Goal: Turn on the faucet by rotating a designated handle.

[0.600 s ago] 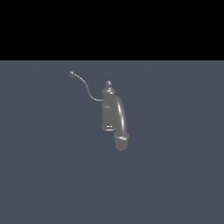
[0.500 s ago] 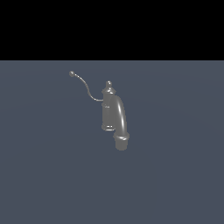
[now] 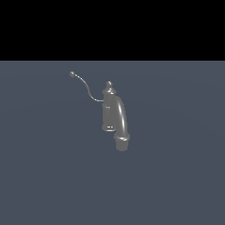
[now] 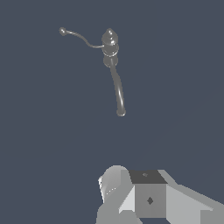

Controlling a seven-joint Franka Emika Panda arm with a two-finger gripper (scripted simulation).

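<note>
The small grey faucet [image 3: 108, 110] stands upright on the dark floor in the exterior view, with a pointed cap and a thick arched spout [image 3: 122, 121] that comes forward and down. The thin curved handle [image 3: 85, 86] runs from the body towards the exterior view's left and ends in a small ball tip [image 3: 72, 74]. The wrist view looks down on the faucet [image 4: 110, 41], its handle [image 4: 79, 36] and its spout [image 4: 116, 86]. My gripper [image 4: 131, 186] shows only as grey blocks at the frame's edge, well away from the faucet. Its jaws are not readable. The exterior view does not show it.
A plain dark grey-blue floor [image 3: 176, 176] surrounds the faucet on all sides. A black band fills the top of the exterior view. Nothing else stands in view.
</note>
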